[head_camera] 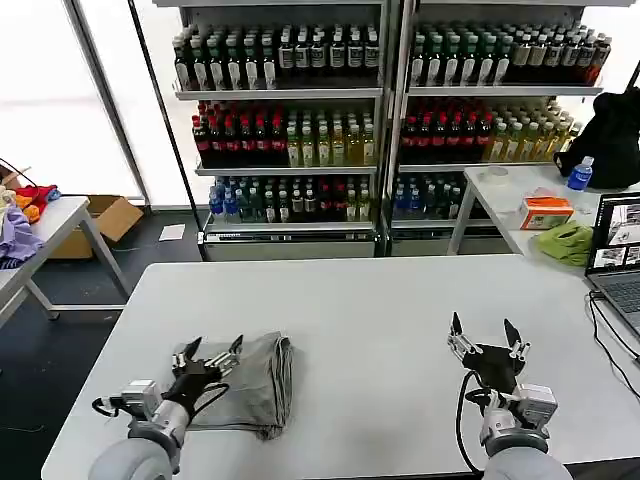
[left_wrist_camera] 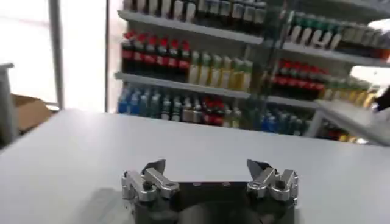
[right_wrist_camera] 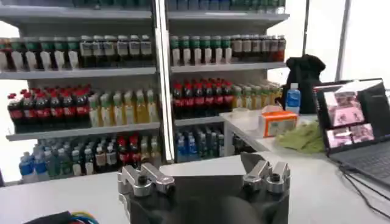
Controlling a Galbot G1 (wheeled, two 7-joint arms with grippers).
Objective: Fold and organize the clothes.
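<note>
The grey shirt [head_camera: 250, 380] lies folded into a compact bundle on the white tabletop [head_camera: 370, 310], toward seven o'clock of its surface as the head camera sees it. The left gripper [head_camera: 208, 356] hovers at the bundle's nine o'clock edge, its jaws spread wide and holding nothing; the left wrist camera shows both fingertips [left_wrist_camera: 155, 167] well apart over bare tabletop. The right gripper [head_camera: 485, 335] hovers over the right side of the tabletop, well apart from the shirt, jaws likewise wide open and empty. A laptop [head_camera: 618, 250] rests at the three o'clock edge. Beyond the tabletop, at twelve o'clock, stand shelves of bottles [head_camera: 290, 120].
</note>
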